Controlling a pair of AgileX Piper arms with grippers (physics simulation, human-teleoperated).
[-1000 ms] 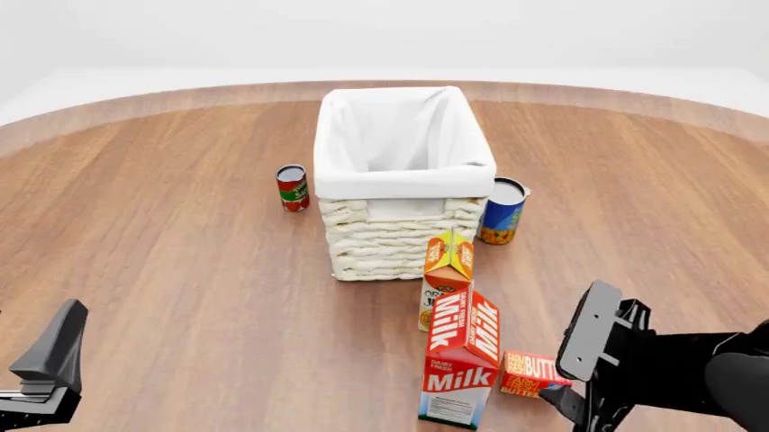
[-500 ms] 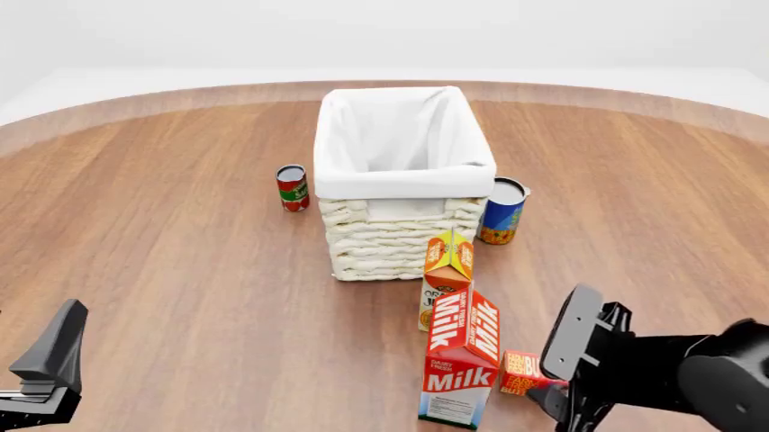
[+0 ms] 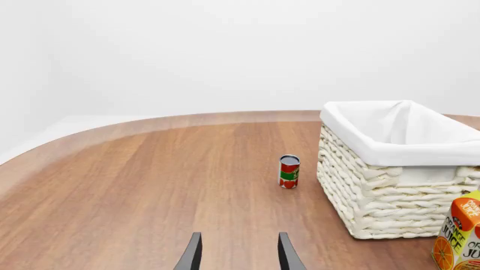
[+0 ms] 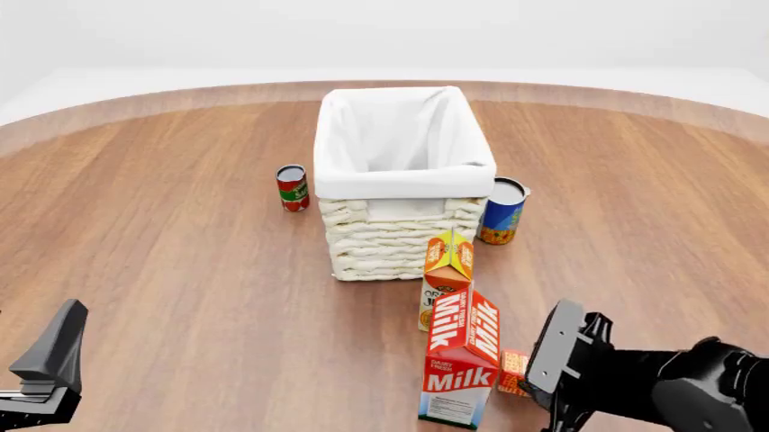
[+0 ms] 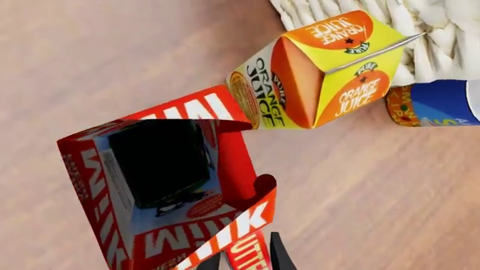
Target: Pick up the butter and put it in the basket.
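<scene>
The butter (image 4: 512, 370) lies flat on the table just right of the milk carton, only its left end showing past my right gripper (image 4: 550, 389). In the right wrist view the butter (image 5: 248, 254) sits between my two fingertips (image 5: 277, 252), which stand close on either side of it; the right gripper is open around the box. The cream wicker basket (image 4: 399, 236) with its white liner stands in the middle of the table, beyond the cartons. My left gripper (image 3: 238, 257) hangs open and empty at the near left, low over bare wood.
A tall red-and-white milk carton (image 4: 462, 359) stands right against the butter's left side. An orange juice carton (image 4: 447, 274) is behind it, near the basket's front wall. A blue can (image 4: 502, 211) sits right of the basket, a red can (image 4: 292, 187) left.
My right gripper has slid left and down over the butter, now covering most of it. The butter itself has stayed put, and the left arm is still.
</scene>
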